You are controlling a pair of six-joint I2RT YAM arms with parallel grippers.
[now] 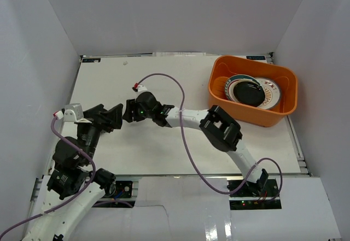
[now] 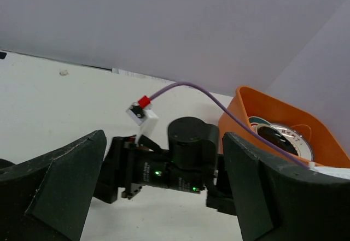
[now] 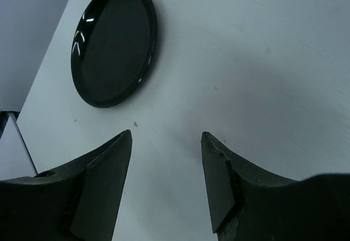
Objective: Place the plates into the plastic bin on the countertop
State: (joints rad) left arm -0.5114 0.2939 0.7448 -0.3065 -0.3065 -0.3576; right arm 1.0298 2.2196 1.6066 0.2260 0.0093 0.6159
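the white table [image 1: 164, 148] fills the floor of a white-walled enclosure, and the orange plastic bin [image 1: 257, 116] sits on it at the far right corner. the right arm [image 1: 219, 126] reaches from its base at the near edge leftward across the middle of the table, while the left arm [image 1: 71, 159] rises from the near left corner and points toward it. the two wrists meet left of centre, close together; whether they touch cannot be told. inside the bin lies a stack of plates [image 1: 272, 89]: a patterned white one and a green-rimmed one [image 1: 234, 82] show under a glossy black plate on top [image 1: 252, 93]. the right wrist view shows another small black plate [image 3: 114, 44] lying flat on the table near the wall, ahead of the right pincer [image 3: 165, 134] and apart from it. that pincer is released, with its fingers spread and nothing between them. the left pincer [image 2: 164, 140] is released too, spread wide and empty — through its gap the right wrist shows, farther off. a purple cable [image 1: 185, 142] loops along the right arm to a small white-and-red connector [image 2: 143, 112].
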